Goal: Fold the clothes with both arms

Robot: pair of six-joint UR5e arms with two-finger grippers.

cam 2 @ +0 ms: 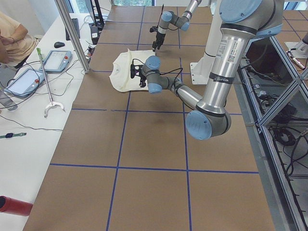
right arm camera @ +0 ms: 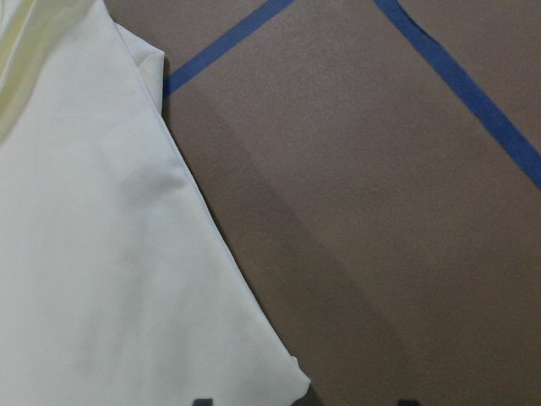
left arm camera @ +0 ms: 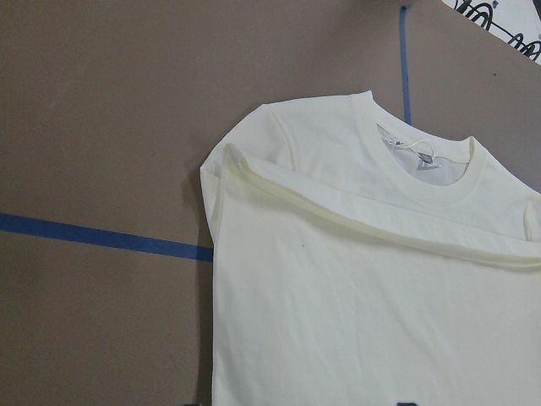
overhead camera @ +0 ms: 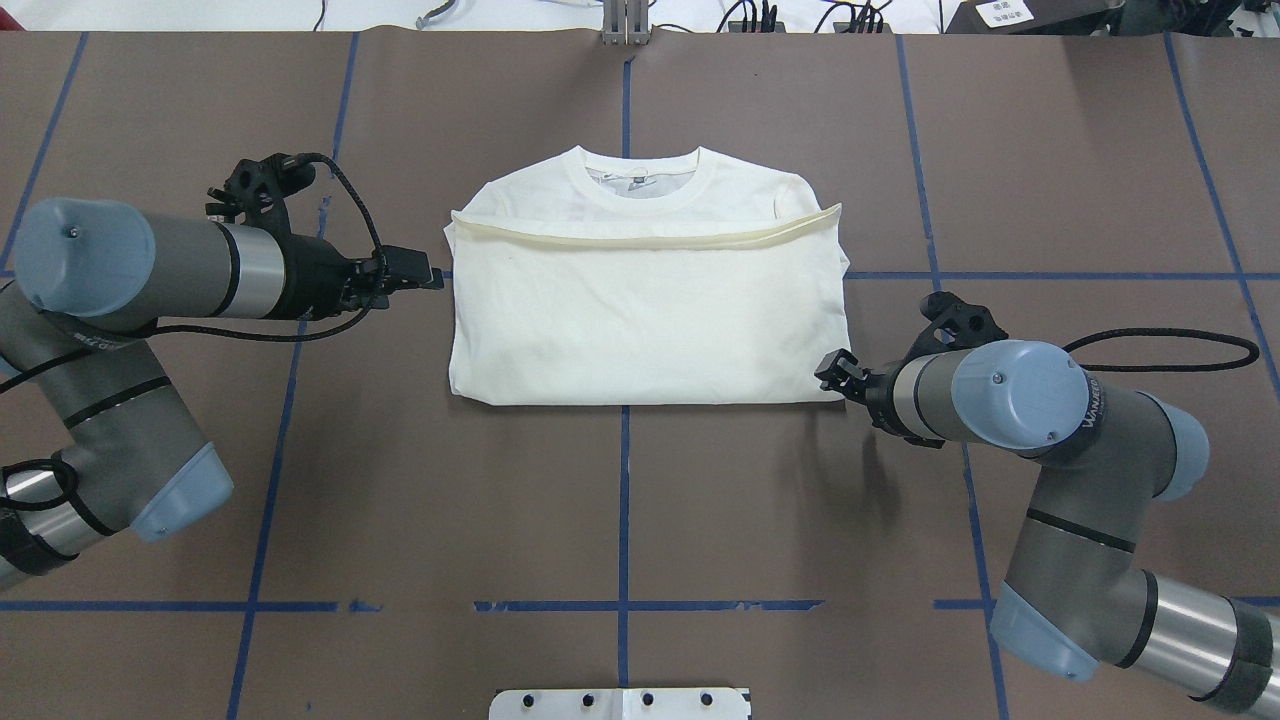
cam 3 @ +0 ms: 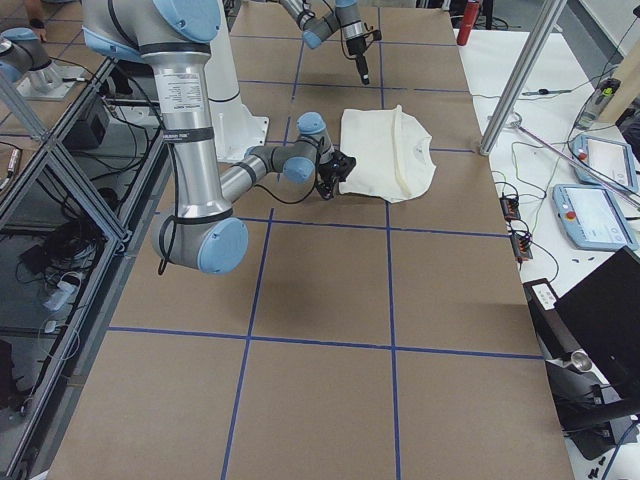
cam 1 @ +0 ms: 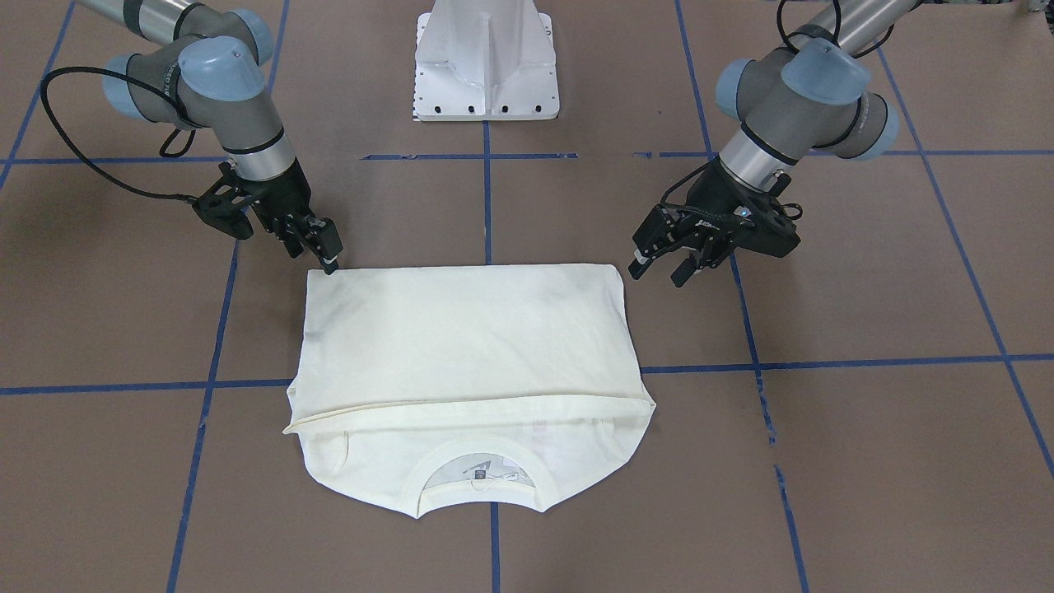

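The clothes are one cream T-shirt (cam 1: 469, 346) lying flat on the brown table, its lower half folded up so the hem (overhead camera: 640, 238) runs just below the ribbed collar (overhead camera: 640, 180). The collar points away from the robot. The print does not show. My left gripper (cam 1: 660, 270) hovers open just off the shirt's side edge, and the left wrist view looks down on the shirt (left arm camera: 355, 296). My right gripper (cam 1: 331, 262) is low at the opposite near corner. In the right wrist view that corner (right arm camera: 292, 385) lies between its spread fingertips, so it is open with nothing gripped.
The white pedestal base (cam 1: 486, 66) stands behind the shirt, between the arms. Blue tape lines (overhead camera: 625, 500) grid the table. A side bench holds tablets (cam 2: 55, 60), cables and a silver grabber pole (cam 2: 45, 82). A person's arm (cam 2: 12, 33) shows at that bench's far end.
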